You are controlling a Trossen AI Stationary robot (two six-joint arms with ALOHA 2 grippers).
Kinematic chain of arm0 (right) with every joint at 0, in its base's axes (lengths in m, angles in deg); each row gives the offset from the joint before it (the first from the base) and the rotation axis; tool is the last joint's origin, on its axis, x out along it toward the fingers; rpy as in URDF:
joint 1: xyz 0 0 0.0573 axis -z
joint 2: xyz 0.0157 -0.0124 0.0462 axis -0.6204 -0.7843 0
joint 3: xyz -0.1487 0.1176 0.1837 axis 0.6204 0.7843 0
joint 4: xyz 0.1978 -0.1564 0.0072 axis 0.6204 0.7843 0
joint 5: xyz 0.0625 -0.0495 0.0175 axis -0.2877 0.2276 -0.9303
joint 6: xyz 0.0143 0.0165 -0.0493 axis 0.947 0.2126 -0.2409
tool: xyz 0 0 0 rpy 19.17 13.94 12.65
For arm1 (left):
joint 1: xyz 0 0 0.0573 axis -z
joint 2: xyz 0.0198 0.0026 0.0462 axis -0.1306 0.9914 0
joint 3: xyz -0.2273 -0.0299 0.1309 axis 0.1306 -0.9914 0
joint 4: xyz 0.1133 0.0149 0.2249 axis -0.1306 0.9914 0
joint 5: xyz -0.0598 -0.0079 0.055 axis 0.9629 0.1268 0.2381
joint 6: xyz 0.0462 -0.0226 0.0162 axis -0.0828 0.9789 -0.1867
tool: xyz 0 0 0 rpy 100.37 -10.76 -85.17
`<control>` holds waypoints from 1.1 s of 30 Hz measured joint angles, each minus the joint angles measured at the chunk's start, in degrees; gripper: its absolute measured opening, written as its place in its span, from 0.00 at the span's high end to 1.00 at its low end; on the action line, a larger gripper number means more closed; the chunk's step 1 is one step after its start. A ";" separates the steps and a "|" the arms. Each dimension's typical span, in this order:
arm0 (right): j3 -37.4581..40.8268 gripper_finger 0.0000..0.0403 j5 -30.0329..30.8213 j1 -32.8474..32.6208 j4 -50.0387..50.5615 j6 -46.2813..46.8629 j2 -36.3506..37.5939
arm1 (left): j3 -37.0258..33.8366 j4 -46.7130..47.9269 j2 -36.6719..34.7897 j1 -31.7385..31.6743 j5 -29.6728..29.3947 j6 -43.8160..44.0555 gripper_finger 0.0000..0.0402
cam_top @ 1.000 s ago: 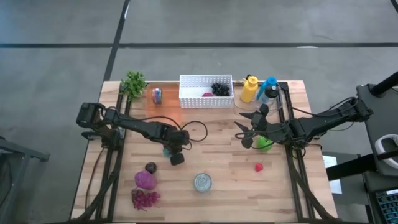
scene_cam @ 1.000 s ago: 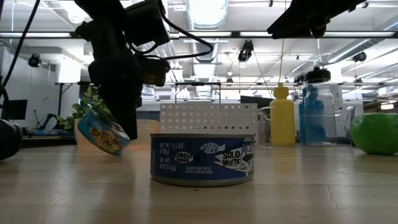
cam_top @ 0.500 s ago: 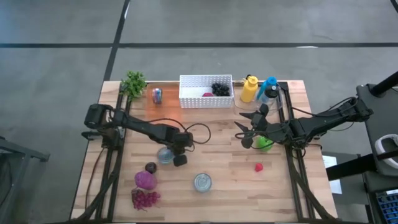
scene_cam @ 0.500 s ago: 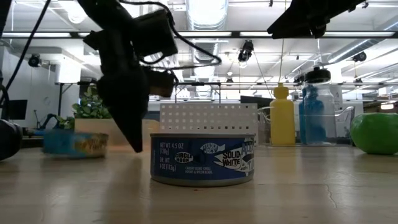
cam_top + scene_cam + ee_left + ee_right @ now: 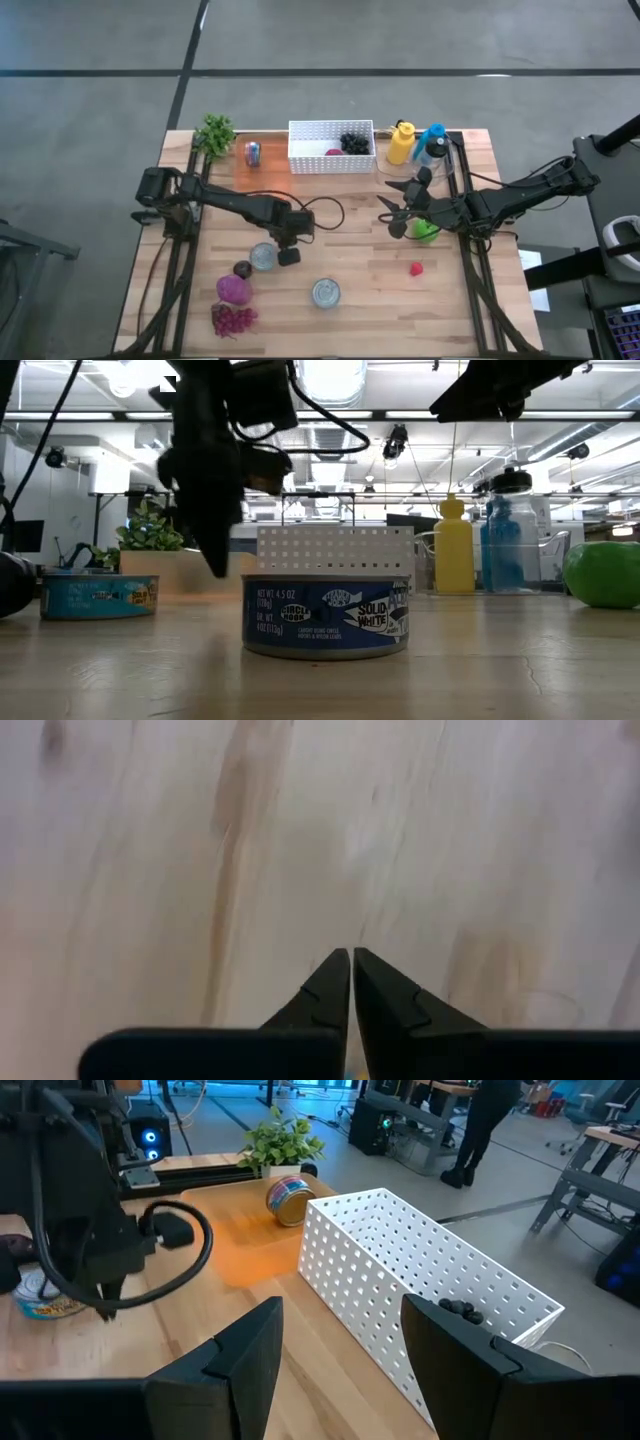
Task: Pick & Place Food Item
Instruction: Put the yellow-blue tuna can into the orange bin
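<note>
Since a second earlier the blue can (image 5: 263, 257) had gone from hanging tilted beside the left gripper (image 5: 289, 256) to sitting flat on the table (image 5: 350, 215), and the gripper had shifted just to the can's right. Its fingers (image 5: 340, 982) were pressed together with nothing between them — the wrist view showed only bare wood past the tips. In the low view the can (image 5: 99, 596) stood upright, apart from the arm above it.

If the can was meant for the basket (image 5: 331, 146), my judgement was that the step in hand was a fresh pick: the fingers would have to part wide first, come down square over the can's rim, and close across its width rather than on an edge, where a smooth round tin would slip again. The cable looped near the wrist wanted watching.

The right gripper (image 5: 397, 216) waited half open and empty beside the green fruit (image 5: 427, 231), near the bottles.

Further out, the nearer tin (image 5: 326, 617) — the silver-topped one in the high view — read "SOLID WHITE", with "CIRCLE HOOK" in a round badge; the smaller print I could not make out. The blue can's label was too small to read.
</note>
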 joint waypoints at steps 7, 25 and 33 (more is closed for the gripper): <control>0.02 0.51 -0.02 0.00 0.07 0.03 0.00 | 1.17 12.58 -3.92 0.53 -2.33 -2.53 0.94; 0.37 0.51 -0.04 0.00 0.02 0.22 0.00 | -6.89 13.49 -7.26 0.91 -1.70 -15.65 0.94; 0.40 0.51 -0.04 0.00 0.02 0.22 0.00 | -6.77 13.01 -7.28 0.91 0.48 -16.08 0.94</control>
